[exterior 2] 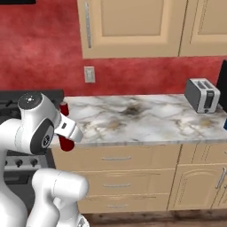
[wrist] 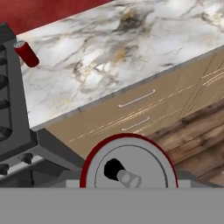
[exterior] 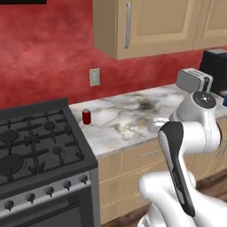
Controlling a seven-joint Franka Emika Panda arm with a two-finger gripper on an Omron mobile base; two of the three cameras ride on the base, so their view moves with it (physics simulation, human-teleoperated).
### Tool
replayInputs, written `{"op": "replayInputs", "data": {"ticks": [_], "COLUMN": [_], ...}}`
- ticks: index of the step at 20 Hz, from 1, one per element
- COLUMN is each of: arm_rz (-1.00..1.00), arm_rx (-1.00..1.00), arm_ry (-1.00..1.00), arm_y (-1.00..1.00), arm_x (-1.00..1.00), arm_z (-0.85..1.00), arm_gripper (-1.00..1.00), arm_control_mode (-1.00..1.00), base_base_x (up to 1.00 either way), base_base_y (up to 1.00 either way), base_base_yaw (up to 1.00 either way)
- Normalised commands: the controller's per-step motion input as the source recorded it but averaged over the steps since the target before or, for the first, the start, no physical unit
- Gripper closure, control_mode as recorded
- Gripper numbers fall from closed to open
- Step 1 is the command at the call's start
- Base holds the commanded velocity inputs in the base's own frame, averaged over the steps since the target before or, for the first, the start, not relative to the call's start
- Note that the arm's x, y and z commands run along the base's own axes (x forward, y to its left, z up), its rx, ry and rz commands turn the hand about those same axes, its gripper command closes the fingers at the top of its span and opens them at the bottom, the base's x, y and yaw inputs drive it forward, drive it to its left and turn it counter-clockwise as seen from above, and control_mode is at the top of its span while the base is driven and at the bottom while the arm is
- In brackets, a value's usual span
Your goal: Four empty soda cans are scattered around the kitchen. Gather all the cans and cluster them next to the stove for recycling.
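Observation:
A red soda can (exterior: 86, 116) with a silver top stands upright on the marble counter, just right of the black stove (exterior: 35, 146). It appears again in the hand view (wrist: 26, 54) and, half hidden by my arm, in the right base view (exterior 2: 64, 107). My gripper (exterior 2: 67, 135) is shut on a second red can (exterior 2: 66, 144), held in the air in front of the counter's edge near the stove's right side. From the hand camera I look straight down on that can's silver top (wrist: 129, 168), with the fingertips showing on either side.
A marble counter (exterior 2: 142, 119) runs right from the stove over beige drawers. A silver toaster (exterior 2: 201, 95) stands at its far right beside a black appliance (exterior: 216, 65), with a sliver of something blue (exterior: 225, 99) at the frame edge. Wall cabinets (exterior: 146, 26) hang above.

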Motion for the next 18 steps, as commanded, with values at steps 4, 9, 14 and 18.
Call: {"op": "replayInputs", "data": {"ticks": [4,9,14,18], "arm_rz": [0.0,0.0,0.0,0.0], "arm_rx": [0.0,0.0,0.0,0.0], "arm_ry": [0.0,0.0,0.0,0.0], "arm_y": [0.0,0.0,0.0,0.0], "arm_x": [0.0,0.0,0.0,0.0], "arm_z": [0.0,0.0,0.0,0.0], "arm_gripper": [1.0,1.0,1.0,1.0], "arm_control_mode": [1.0,1.0,1.0,1.0], "base_base_x": [0.41,0.37,0.4,0.48], "base_base_y": [-0.24,-0.34,-0.32,-0.12], "base_base_yaw": [0.16,0.19,0.18,0.14]}}
